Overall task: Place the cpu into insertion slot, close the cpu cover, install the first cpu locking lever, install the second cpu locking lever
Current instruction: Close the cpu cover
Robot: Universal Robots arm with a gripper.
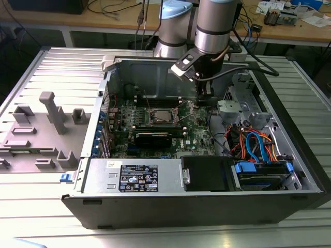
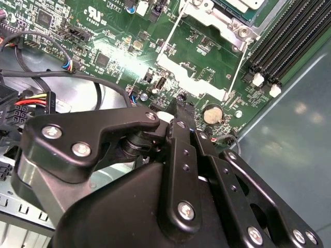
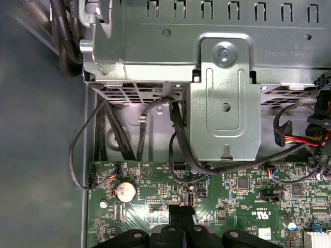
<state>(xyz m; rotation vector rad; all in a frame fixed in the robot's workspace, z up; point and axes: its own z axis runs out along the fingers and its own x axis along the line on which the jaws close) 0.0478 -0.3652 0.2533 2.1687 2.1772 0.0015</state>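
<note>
One chip (image 1: 164, 115) is seen lying in the socket (image 1: 152, 118), toward the exterior view's left. Toward that view's right, the metal cover (image 2: 192, 72) is tipped up, not yet shut. Further that way, the gripper (image 2: 178, 106) is pinched closed on nothing. If the cover is bumped crookedly, the chip could be knocked out of place.
</note>
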